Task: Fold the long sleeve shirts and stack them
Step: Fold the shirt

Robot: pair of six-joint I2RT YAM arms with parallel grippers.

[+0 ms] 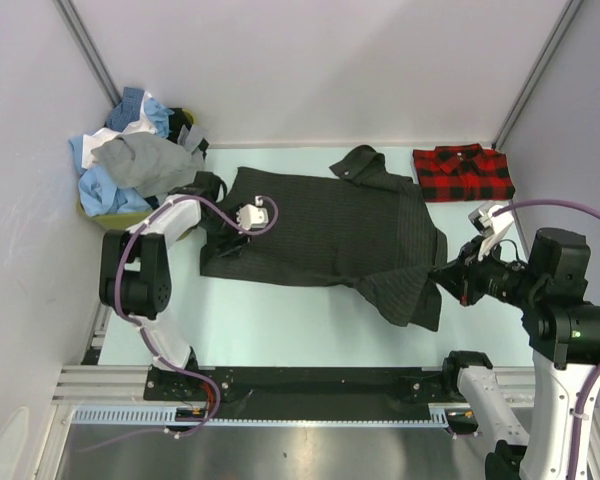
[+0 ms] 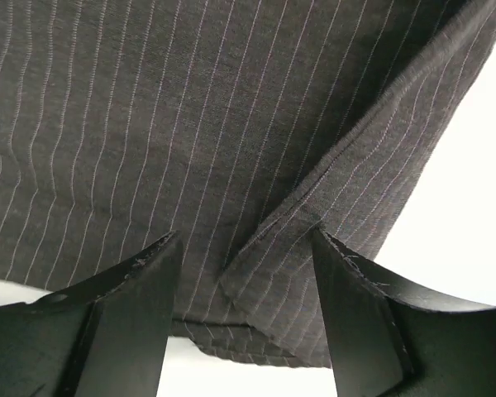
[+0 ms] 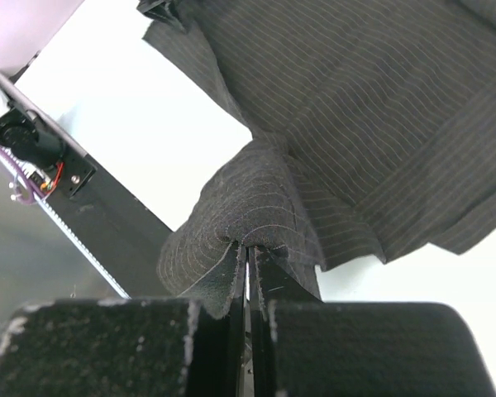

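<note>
The dark striped shirt [image 1: 320, 230] is lying spread on the middle of the desk [image 1: 280, 320]. The right pincer [image 3: 248, 252] is squeezing its right edge tight. The left pincer [image 2: 246, 248] is gaping wide over its left side. The red plaid shirt [image 1: 463, 172] is sitting folded at the far right.

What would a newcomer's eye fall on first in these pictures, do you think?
The charcoal pinstriped shirt lies spread over the table, its near right corner pinched in the right gripper, the open left gripper at its left edge. A folded red-and-black plaid shirt sits far right; a heap of crumpled shirts far left.
</note>
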